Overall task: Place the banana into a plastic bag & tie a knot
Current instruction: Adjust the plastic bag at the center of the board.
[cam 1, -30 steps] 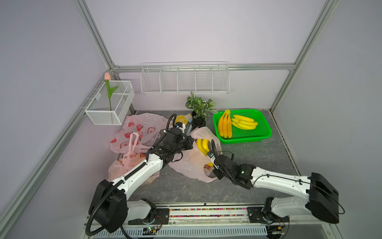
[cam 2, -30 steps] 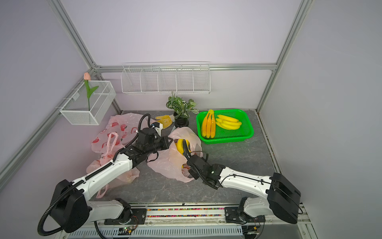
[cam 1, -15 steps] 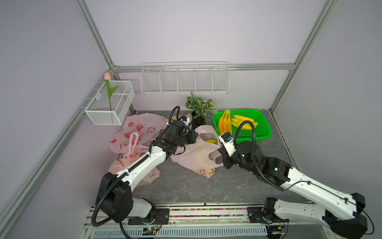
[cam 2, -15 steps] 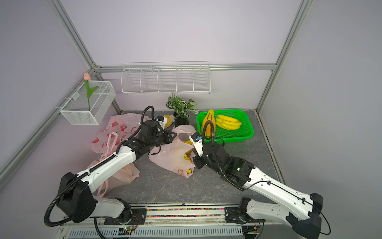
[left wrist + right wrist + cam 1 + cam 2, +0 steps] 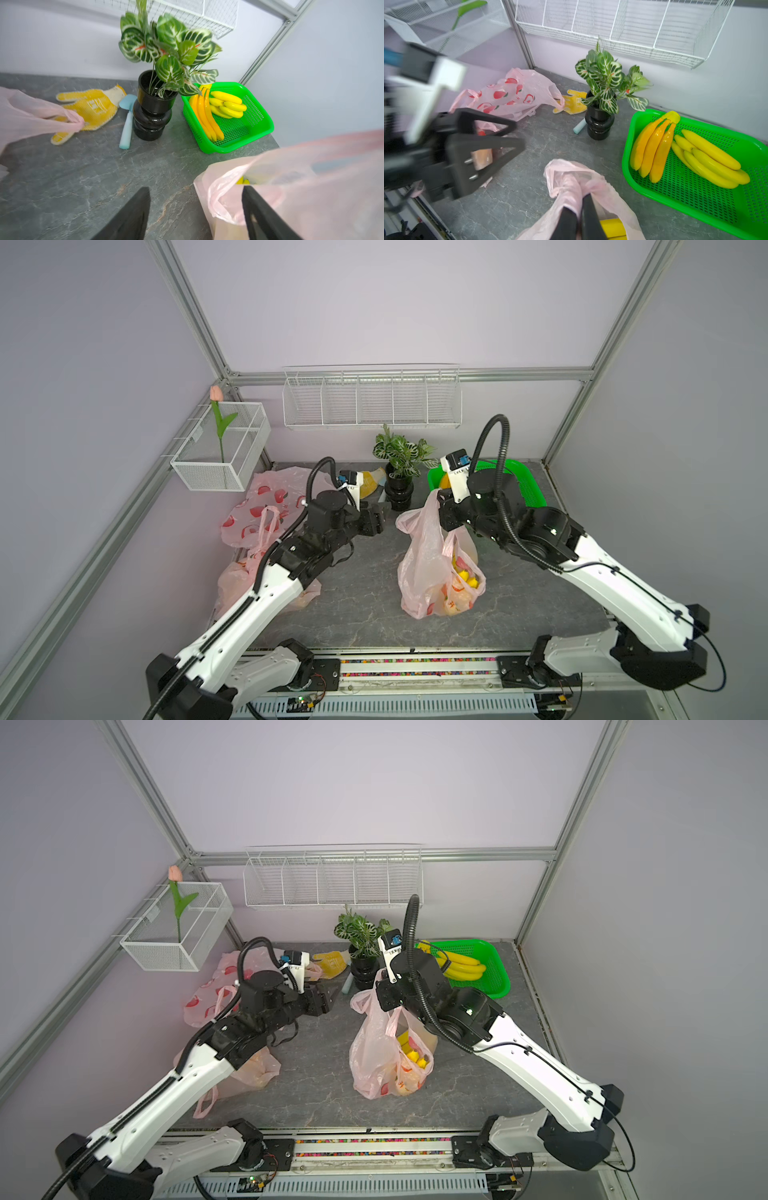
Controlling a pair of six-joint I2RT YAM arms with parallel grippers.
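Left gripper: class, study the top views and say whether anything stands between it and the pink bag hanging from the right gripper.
Nothing visible does. The left gripper, open, sits close beside the pink bag, pinched by the right gripper; only bare tabletop shows between them. The plant pot stands farther back.

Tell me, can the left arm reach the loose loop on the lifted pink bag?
Probably yes: the open left pincer faces the loose loop nearby, with nothing between them, and the right pincer holds the bag up by its top.
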